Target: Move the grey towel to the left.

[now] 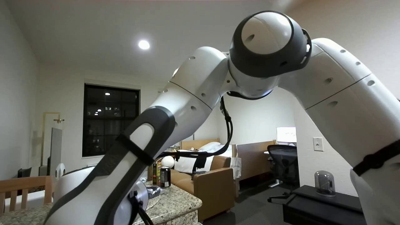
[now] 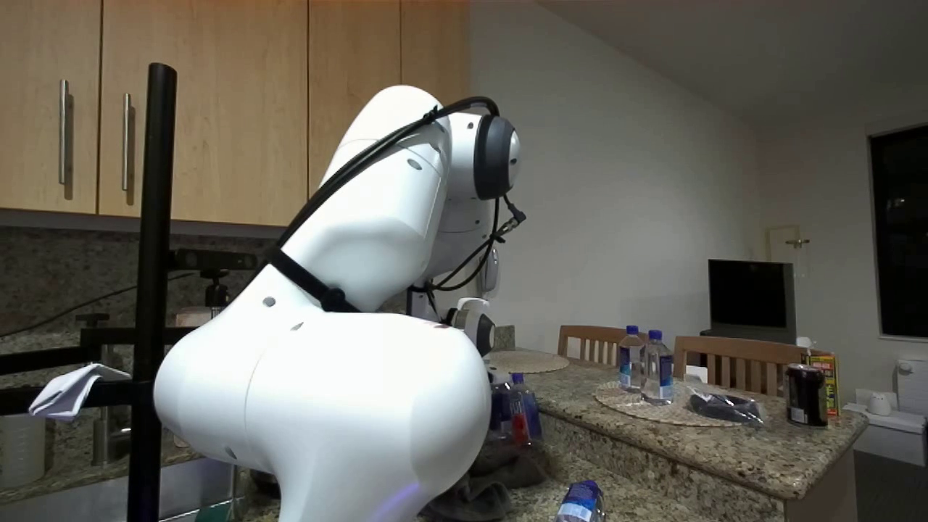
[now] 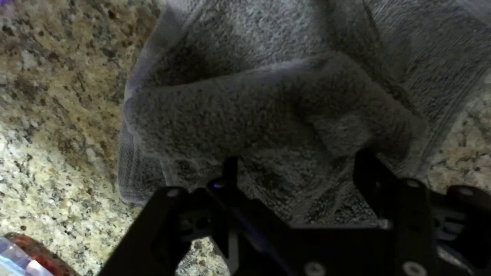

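Observation:
The grey towel (image 3: 238, 111) lies crumpled on the speckled stone counter in the wrist view, with a thick raised fold across its middle. It also shows partly in an exterior view (image 2: 507, 471), where the arm covers part of it. My gripper (image 3: 296, 156) is open in the wrist view. Its two black fingers are wide apart, with towel cloth showing between and below them. The fingertips are at the near edge of the raised fold. I cannot tell whether they touch it. The gripper's fingers are hidden in both exterior views.
A bottle (image 2: 580, 502) lies on the lower counter near the towel, and other bottles (image 2: 523, 409) stand behind it. The raised counter (image 2: 732, 457) holds water bottles (image 2: 657, 370), a plastic-wrapped item (image 2: 725, 406) and a black can (image 2: 806, 395). A black post (image 2: 154, 290) stands beside the arm.

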